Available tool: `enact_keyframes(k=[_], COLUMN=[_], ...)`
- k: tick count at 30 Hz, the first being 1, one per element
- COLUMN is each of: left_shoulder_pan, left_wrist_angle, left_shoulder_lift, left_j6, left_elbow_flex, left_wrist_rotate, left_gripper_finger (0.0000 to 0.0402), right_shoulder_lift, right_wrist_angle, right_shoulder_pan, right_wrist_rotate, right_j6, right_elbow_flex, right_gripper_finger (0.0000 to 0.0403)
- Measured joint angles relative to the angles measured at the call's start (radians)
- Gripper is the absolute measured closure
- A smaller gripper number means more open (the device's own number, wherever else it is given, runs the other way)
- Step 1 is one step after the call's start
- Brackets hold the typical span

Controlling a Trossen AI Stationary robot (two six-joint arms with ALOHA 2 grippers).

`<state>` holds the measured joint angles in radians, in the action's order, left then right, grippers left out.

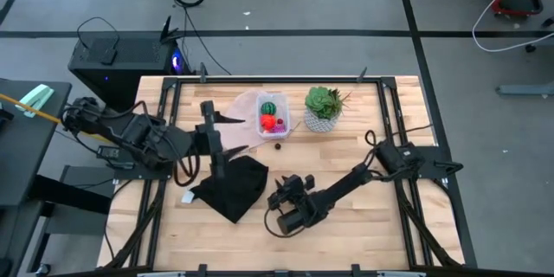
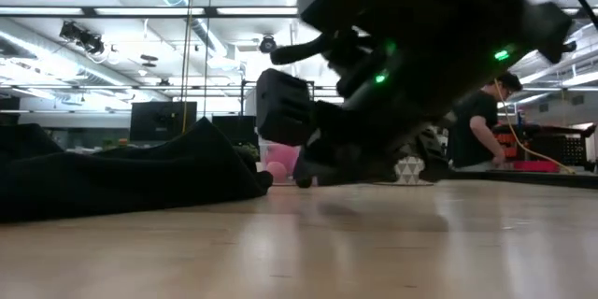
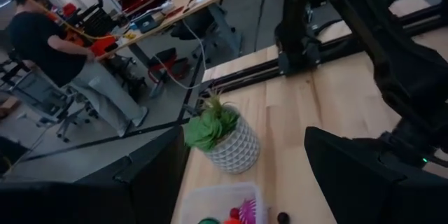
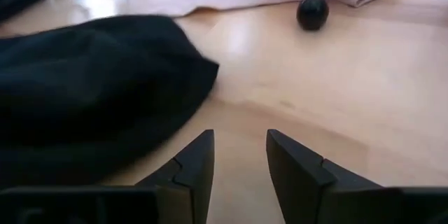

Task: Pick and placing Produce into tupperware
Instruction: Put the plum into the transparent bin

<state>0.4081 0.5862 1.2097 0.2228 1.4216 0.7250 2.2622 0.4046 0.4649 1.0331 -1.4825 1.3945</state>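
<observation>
Right gripper (image 4: 240,155) sits low over the bare wood near the table's middle, at about 6 o'clock from the tub (image 1: 273,118) — fingers apart, a narrow gap between them, nothing in it. Just beside it, toward 9 o'clock, lies the black cloth (image 1: 232,185). Ahead of those fingers a small dark ball (image 4: 312,12) rests alone on the wood, just short of the pink sheet (image 1: 243,109). The tub stands on that sheet's edge with the produce inside: a green striped ball (image 1: 269,107), a red-orange piece (image 1: 268,123), a magenta bit (image 1: 280,125). The plant (image 1: 324,107) stands just beside the tub at 3 o'clock. Left gripper (image 1: 210,132) hangs at 9 o'clock from the tub, over the sheet's near edge — fingers spread, holding nothing. Far off, a person (image 3: 49,45) stands at a desk.
</observation>
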Motion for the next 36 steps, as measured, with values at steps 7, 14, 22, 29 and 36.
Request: enact_keyframes(k=[7,14,22,29,36], left_shoulder_pan=[-0.027,-0.03,-0.058,-0.104,-0.121], left_wrist_angle=[0.048,0.064,0.07,0.071,0.072], left_shoulder_lift=[-0.032,-0.053,-0.052,-0.052,-0.052], left_j6=[-0.001,-0.015,-0.078,-0.147,-0.151], left_elbow_flex=[0.001,0.0,0.0,0.0,0.0], left_wrist_rotate=[0.0,-0.015,-0.016,-0.015,-0.016], left_gripper_finger=[0.0099,0.0099,0.0099,0.0099,0.0099], right_shoulder_lift=[-0.007,-0.006,-0.001,-0.001,-0.001], right_wrist_angle=[-0.014,-0.016,0.011,0.012,0.011], right_shoulder_pan=[-0.05,-0.077,-0.113,-0.173,-0.219], right_wrist_rotate=[0.011,0.011,0.012,-0.04,-0.076], right_j6=[0.136,0.14,0.151,0.151,0.159], right_elbow_flex=[0.001,0.0,0.0,0.0,0.0], right_gripper_finger=[0.0245,0.0203,0.0177,0.0183,0.0181])
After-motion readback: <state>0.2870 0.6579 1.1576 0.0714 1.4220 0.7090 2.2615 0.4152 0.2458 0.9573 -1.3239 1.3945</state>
